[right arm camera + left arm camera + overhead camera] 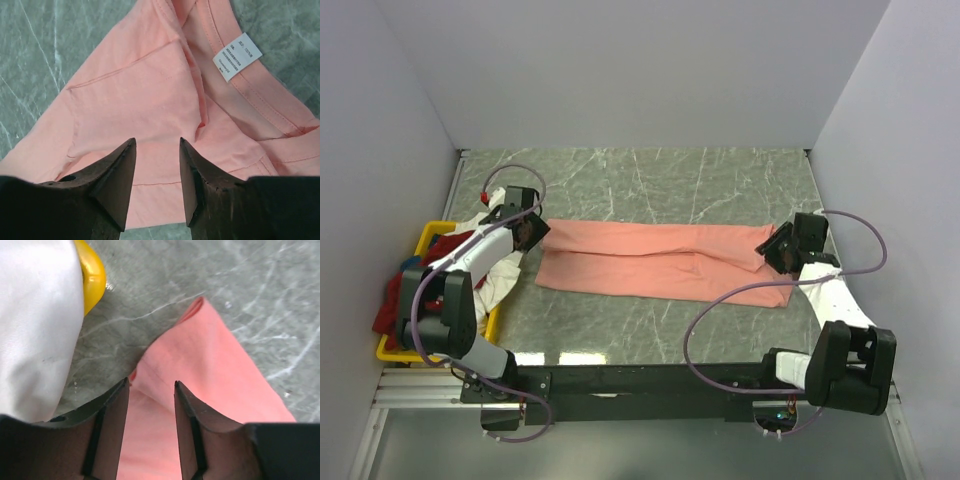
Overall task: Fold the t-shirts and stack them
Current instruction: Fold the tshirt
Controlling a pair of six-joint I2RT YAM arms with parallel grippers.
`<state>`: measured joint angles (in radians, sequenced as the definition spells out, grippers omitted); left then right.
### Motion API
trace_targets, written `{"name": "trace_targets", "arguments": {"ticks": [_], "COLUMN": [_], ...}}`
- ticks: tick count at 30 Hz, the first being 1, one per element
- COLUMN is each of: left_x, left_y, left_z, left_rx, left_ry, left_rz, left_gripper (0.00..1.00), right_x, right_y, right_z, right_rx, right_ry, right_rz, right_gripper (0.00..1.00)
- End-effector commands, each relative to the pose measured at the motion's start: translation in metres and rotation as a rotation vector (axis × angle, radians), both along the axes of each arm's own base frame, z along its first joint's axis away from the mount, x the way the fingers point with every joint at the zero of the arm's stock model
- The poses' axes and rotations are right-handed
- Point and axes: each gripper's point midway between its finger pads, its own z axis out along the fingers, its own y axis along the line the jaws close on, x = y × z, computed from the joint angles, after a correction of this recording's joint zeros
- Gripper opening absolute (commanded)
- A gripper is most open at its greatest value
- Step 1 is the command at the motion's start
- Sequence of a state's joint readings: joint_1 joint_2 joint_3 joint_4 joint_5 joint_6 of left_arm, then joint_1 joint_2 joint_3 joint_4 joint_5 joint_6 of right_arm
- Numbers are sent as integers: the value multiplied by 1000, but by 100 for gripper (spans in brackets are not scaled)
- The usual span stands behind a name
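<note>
Folded salmon-pink t-shirt (660, 262); left gripper (150, 385), right gripper (157, 142) parted over its ends

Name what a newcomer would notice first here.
A salmon-pink t-shirt, folded into a long band, lies across the middle of the grey marbled table. The left fingers and right fingers stand open over its two ends, the right pair near the white neck label. At the table's left edge a yellow bin holds a white shirt and dark red cloth.
</note>
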<state>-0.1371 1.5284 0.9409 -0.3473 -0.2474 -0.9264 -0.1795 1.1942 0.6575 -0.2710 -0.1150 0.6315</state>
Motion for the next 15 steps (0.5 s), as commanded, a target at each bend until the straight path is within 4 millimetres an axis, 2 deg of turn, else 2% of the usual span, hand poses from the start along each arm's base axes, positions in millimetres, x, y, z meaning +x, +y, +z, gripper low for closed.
{"name": "trace_targets", "arguments": {"ticks": [1,3,4,6,7,9,10,11,12,13,15], "left_x": [17,17,17,17,19,19,22,22,23,27,27], "left_y": [-6,-11,-13,-22,-27,-45,-52,-64,-72,-79,-96], "left_z": [40,46,49,50,50,45,46,41,39,34,29], "left_rx": [-19,-12,-7,4,1,-9,-17,-21,-33,-35,-40], "left_ry": [-118,-126,-129,-129,-132,-124,-137,-126,-124,-118,-110], "left_rz": [-21,-39,-47,-67,-77,-117,-131,-155,-165,-176,-207], "left_gripper": [47,47,47,46,45,42,41,41,41,40,40], "right_x": [24,31,40,51,62,73,86,92,94,105,112], "right_y": [0,3,8,12,19,21,26,29,38,49,59], "right_z": [37,37,47,41,52,42,54,42,38,37,31], "right_rx": [-46,-69,-87,-112,-124,-153,-166,-170,-178,-187,-202], "right_ry": [-111,-91,-106,-72,-83,-33,-54,-14,12,23,41], "right_rz": [24,37,53,72,91,115,134,152,181,214,252], "right_gripper": [47,47,47,47,47,47,47,47,46,46,46]}}
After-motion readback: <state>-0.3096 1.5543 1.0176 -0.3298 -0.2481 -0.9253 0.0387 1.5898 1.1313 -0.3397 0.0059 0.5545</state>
